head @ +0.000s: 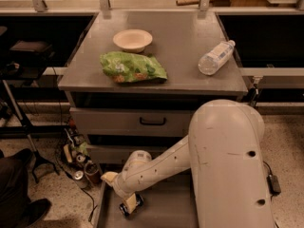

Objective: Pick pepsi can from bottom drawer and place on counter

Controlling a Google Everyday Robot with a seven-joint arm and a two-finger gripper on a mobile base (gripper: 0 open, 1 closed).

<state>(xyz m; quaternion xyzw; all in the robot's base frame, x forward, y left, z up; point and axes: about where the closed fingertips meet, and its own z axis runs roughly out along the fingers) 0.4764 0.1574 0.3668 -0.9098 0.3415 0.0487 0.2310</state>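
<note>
The pepsi can, dark blue with a silver end, lies on its side on the flat grey floor of the open bottom drawer at the frame's lower edge. My gripper reaches down into the drawer at the end of the white arm, right at the can. One tan finger shows to the left of the wrist. The counter, the grey cabinet top, lies above and behind the arm.
On the counter sit a white bowl, a green chip bag and a clear water bottle lying on its side. A closed drawer with a black handle is above. Brownish cans and cables lie on the floor left.
</note>
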